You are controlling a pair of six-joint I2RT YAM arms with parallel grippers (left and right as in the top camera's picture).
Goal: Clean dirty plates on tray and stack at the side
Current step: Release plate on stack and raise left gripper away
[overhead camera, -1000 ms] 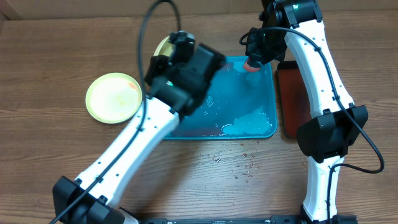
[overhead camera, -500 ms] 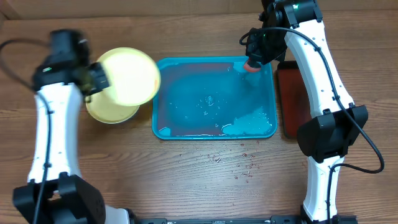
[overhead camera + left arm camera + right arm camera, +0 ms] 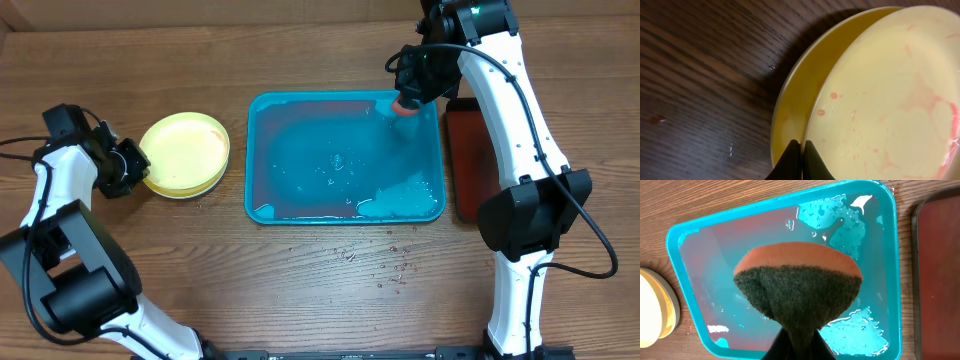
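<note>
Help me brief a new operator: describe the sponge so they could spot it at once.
Find the turquoise-blue rectangular plastic tray in the middle of the wooden table; the right pincer hangs over its far right corner. Clamped in it is the sponge, orange-brown foam backed with a dark scouring pad, the only soft thing, unlike the pale yellow round plastic plates left of the tray.
</note>
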